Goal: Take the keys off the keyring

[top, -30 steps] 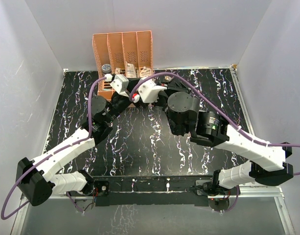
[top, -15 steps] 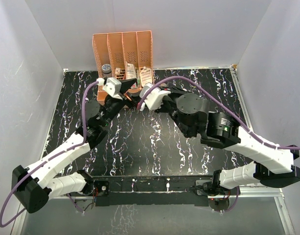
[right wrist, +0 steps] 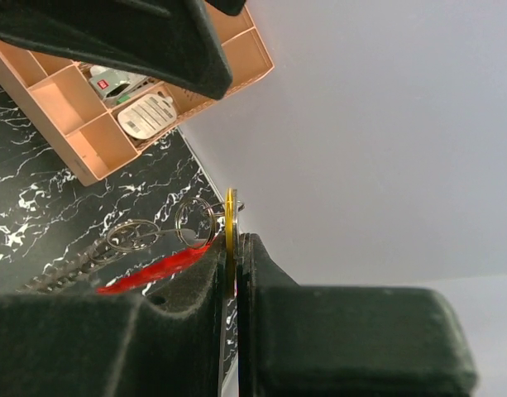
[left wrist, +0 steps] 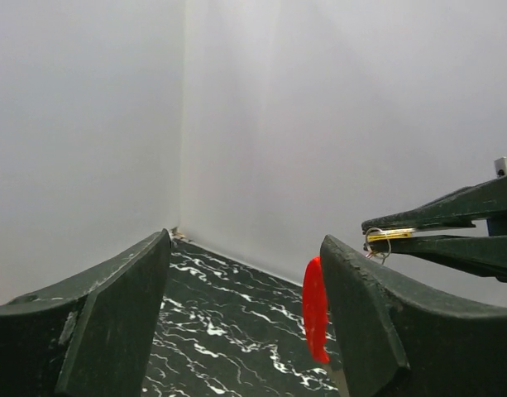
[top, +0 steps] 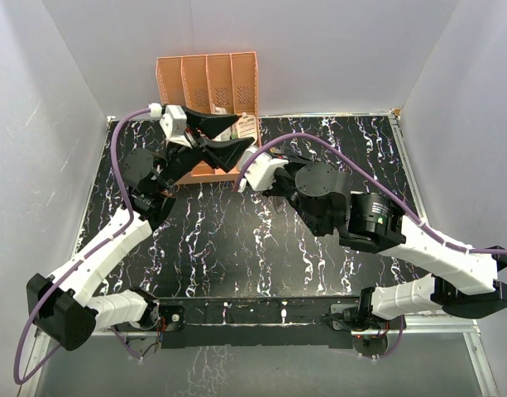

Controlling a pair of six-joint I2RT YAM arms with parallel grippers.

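Apparently the separating step is in hand: above the black marbled table (top: 236, 240), before the orange rack (top: 208, 74), the left gripper (left wrist: 245, 248) stands wide apart and empty, while the right gripper (right wrist: 234, 241) is pinched tight on the gold key (right wrist: 230, 217). The red tag (left wrist: 315, 310) dangles below it, its wire keyring (right wrist: 195, 223) hooked at the key. Next, I judge, the left must catch tag or ring and work it off. Only the wrist views show ring and key; overhead they are hidden.

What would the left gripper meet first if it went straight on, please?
Likely the white wall; the gap ahead of the left gripper looks free, though the red tag hangs near one finger.
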